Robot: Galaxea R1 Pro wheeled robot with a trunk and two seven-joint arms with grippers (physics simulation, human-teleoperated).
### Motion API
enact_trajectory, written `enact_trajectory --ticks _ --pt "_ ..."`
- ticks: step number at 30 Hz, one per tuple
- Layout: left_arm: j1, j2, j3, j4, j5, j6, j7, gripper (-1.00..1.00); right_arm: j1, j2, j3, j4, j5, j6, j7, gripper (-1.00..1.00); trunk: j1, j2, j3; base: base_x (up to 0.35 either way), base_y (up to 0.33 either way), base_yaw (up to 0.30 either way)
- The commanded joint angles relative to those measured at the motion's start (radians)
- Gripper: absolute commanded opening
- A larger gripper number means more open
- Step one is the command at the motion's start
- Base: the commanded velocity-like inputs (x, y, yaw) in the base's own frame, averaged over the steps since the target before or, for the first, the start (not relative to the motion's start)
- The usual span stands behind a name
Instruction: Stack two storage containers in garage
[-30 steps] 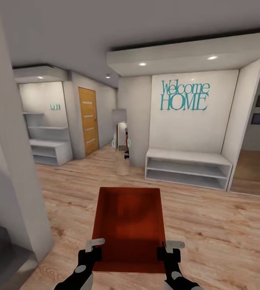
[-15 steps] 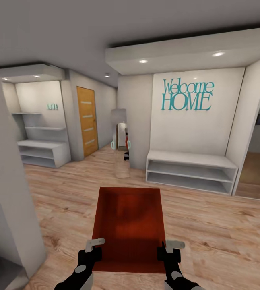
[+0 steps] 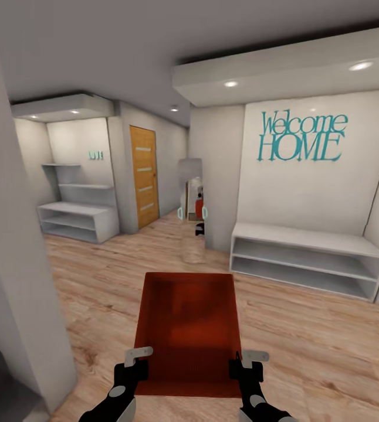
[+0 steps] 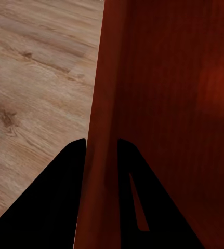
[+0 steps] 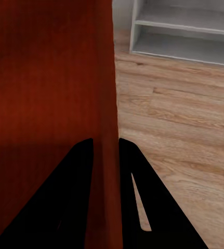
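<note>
An orange-red storage container (image 3: pixel 188 328) is held level in front of me over a light wood-plank floor. My left gripper (image 3: pixel 135 358) is shut on its left wall near the near corner, and my right gripper (image 3: pixel 242 360) is shut on its right wall. In the left wrist view the dark fingers (image 4: pixel 54 202) pinch the container's thin wall (image 4: pixel 104 129) from both sides. The right wrist view has the fingers (image 5: pixel 137 197) clamped the same way on the container wall (image 5: pixel 105 104). The container looks empty inside.
A pale wall corner (image 3: pixel 19 281) stands close on my left. Ahead are a white low shelf bench (image 3: pixel 307 258) under teal "Welcome HOME" lettering (image 3: pixel 302 138), a tall mirror (image 3: pixel 192 202), an orange wooden door (image 3: pixel 144 176) and white shelving (image 3: pixel 78 217) at the far left.
The whole view has swung left and moved ahead: the bench and lettering slid right, the left shelving and door came nearer the centre. Both grippers and the container kept their pose.
</note>
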Motion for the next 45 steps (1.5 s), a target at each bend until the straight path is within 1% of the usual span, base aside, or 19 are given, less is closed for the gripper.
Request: enact_trajectory --ticks 1,35,45 --pt "-0.001 0.001 -0.007 0.005 0.026 -0.005 0.007 -1.0 -0.001 0.0 0.025 -0.002 -0.01 -0.059 -0.004 -1.0 0.001 -0.001 -0.001 0.32 0.0 0.194" --pt "-0.001 0.001 -0.007 0.005 0.025 -0.006 0.007 -1.0 -0.001 0.0 0.025 -0.002 -0.011 -0.06 -0.004 -1.0 0.001 -0.001 -0.001 0.32 0.0 0.011" --pt "-0.001 0.001 -0.007 0.005 0.025 -0.006 0.007 -1.0 -0.001 0.0 0.025 -0.002 -0.009 -0.06 -0.003 -1.0 0.001 -0.001 0.003 0.32 0.0 0.129"
